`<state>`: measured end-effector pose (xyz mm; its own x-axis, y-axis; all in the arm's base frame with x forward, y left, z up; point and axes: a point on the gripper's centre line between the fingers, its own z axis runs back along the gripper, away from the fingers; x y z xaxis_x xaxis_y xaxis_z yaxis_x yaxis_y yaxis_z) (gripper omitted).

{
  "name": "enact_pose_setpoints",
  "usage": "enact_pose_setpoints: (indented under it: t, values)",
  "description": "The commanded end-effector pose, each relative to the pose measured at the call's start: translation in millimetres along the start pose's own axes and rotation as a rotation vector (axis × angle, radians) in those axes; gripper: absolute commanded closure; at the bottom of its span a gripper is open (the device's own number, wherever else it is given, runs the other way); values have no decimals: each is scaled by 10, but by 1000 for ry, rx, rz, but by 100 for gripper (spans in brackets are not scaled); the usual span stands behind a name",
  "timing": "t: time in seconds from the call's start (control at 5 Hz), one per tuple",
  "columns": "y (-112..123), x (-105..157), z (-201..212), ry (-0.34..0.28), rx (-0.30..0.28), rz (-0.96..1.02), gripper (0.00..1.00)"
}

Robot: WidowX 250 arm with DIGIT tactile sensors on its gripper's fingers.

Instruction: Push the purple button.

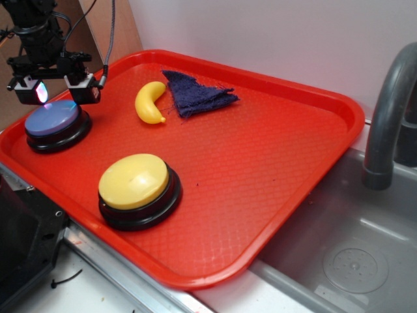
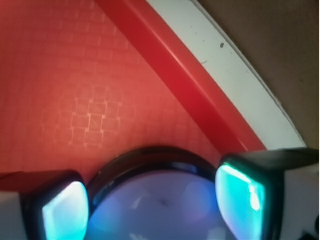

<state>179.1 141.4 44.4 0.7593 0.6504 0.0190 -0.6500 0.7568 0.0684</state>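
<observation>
just gripper [image 1: 56, 90] over purple button [image 1: 53, 118]

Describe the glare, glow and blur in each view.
Exterior view: sharp, evenly lit; a pinkish glow on the gripper above the round periwinkle-topped purple button. Wrist view: soft throughout; glowing cyan finger pads, pale reflections on the button dome, a lit patch on the textured red plastic tray.
</observation>
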Motion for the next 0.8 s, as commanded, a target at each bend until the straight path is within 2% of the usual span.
enact_pose_setpoints:
  t: [0.0,0.6]
  values:
    - [140,-67,348,-33,-20,5,0]
    - [246,-79,628,-107,-24,20,0]
